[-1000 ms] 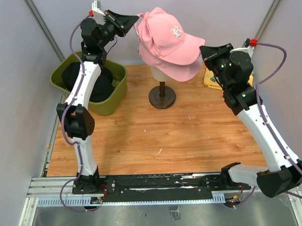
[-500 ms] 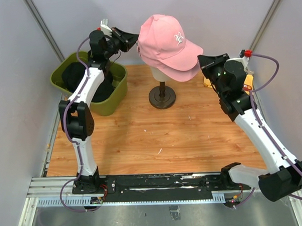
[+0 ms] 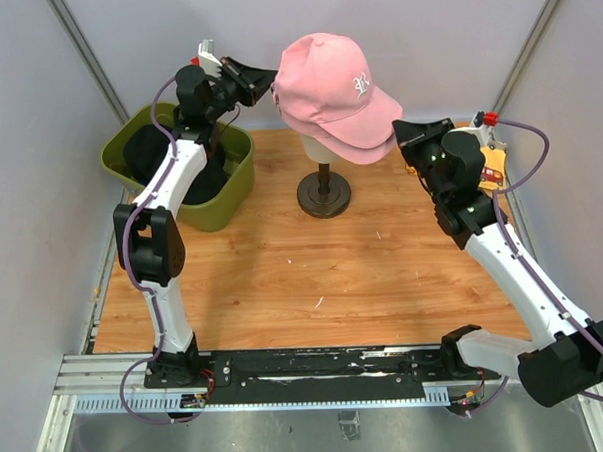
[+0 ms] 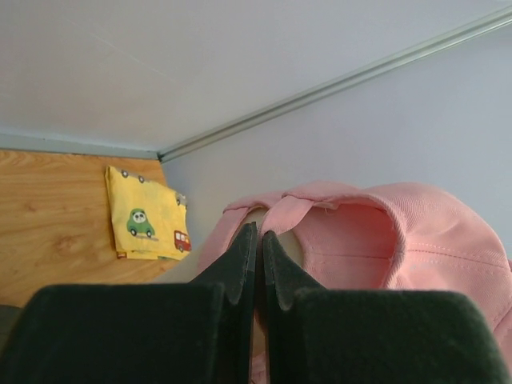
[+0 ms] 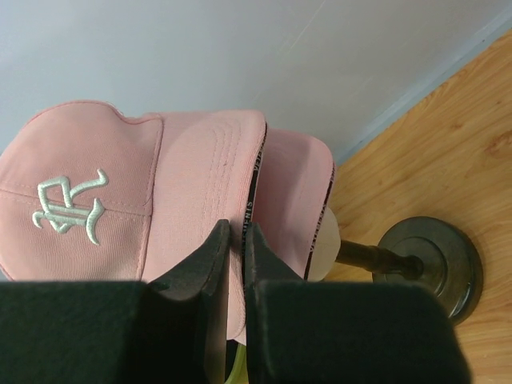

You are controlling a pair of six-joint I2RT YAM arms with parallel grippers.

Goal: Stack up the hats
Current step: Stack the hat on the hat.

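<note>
A pink hat [image 3: 325,80] with a white logo lies over a second pink hat [image 3: 366,149] on the cream mannequin head [image 3: 323,145]. My left gripper [image 3: 265,84] is at the hat's back, shut on its rear strap [image 4: 300,210]. My right gripper [image 3: 403,133] is at the front right, shut on the upper hat's brim [image 5: 200,184]. In the right wrist view the lower hat's brim [image 5: 292,192] shows just beside it. Black hats [image 3: 169,164] lie in the bin.
An olive-green bin [image 3: 235,194] stands at the back left, under the left arm. The mannequin's dark round base [image 3: 324,195] rests mid-table. A yellow cloth with cartoon cars [image 3: 491,168] lies at the back right, behind the right arm.
Both grippers have come down with the pink hat. It was tilted and raised above the lower hat; it now sits lower over it, still tilted. The right gripper has moved straight down.
</note>
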